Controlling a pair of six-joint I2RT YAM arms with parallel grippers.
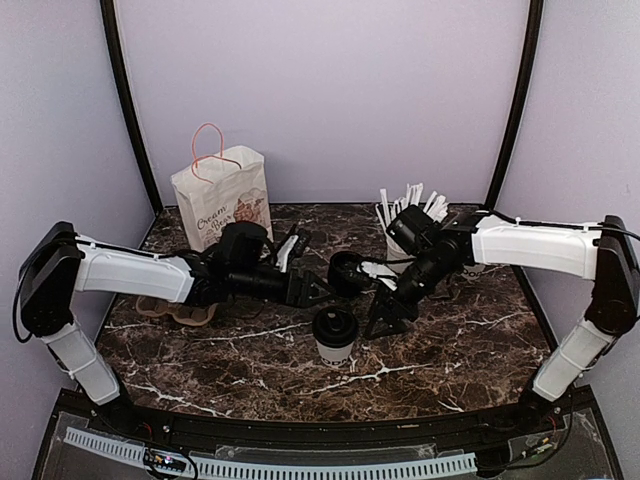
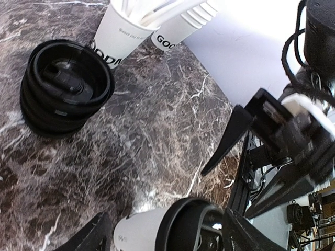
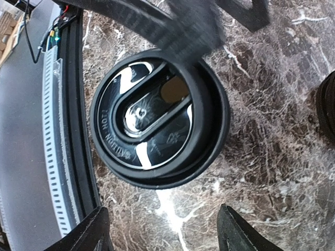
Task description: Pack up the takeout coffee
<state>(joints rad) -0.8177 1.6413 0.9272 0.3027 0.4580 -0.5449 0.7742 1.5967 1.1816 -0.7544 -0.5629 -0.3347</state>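
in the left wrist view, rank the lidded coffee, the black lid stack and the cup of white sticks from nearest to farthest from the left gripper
1. takeout coffee, right by the left gripper, bottom of view
2. stack of black lids, farther out, on the left
3. cup of white sticks, top of view, beyond the lids

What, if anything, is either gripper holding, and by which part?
Nothing. The small white paper cup with black plastic dome lid stands free on the dark marble table; the left gripper and right gripper are both open.
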